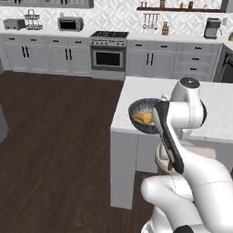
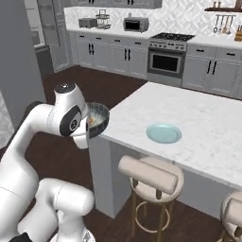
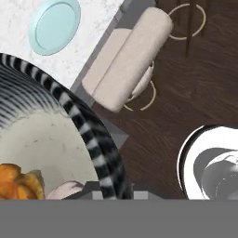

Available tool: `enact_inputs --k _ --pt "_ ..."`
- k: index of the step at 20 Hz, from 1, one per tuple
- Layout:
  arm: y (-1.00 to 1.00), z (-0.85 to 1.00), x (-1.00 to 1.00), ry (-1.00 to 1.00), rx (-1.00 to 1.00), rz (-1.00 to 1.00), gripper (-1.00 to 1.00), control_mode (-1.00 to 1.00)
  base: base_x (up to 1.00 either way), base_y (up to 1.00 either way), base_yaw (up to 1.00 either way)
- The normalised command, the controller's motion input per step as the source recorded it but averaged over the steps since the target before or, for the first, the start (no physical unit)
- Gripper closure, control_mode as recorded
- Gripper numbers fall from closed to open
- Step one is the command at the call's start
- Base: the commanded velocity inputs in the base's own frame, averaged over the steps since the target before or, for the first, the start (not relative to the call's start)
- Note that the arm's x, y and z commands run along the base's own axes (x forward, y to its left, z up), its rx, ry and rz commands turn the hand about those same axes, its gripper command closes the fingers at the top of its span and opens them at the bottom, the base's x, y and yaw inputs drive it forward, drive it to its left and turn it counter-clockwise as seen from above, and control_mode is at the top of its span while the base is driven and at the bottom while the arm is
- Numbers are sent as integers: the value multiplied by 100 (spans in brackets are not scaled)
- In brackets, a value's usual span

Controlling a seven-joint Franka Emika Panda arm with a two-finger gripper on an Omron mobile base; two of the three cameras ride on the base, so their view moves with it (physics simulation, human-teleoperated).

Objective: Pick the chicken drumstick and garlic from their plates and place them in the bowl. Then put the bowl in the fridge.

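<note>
The fingers are clamped on the rim of the bowl (image 3: 100, 153), and the arm holds this bowl in the air just beside the corner of the bench (image 2: 208, 123), not resting on it. Inside the bowl lies the chicken drumstick (image 3: 16, 181), and next to it a pale rounded piece that I judge to be the garlic (image 3: 65, 189). So the step in hand seems to be the carrying of the bowl to the fridge, which I cannot see from here.

To do it well, the bowl should stay level, because a grip on one side of the rim lets it tip easily and the food could slide out. The base should turn slowly, away from the bench corner and from the stool (image 2: 151, 177) just under the bench edge. Farther from the bowl, on the bench, rests the pale blue-green plate (image 2: 163, 133), with nothing on it.
</note>
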Motion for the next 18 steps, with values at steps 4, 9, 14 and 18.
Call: enact_inputs --k 4,9,14,18 --pt "0 0 0 0 0 0 100 100 19 100 51" --pt "0 0 0 0 0 0 100 100 72 100 13" --pt "0 0 0 0 0 0 100 100 95 100 -27" --pt "0 0 0 0 0 0 100 100 100 100 -42"
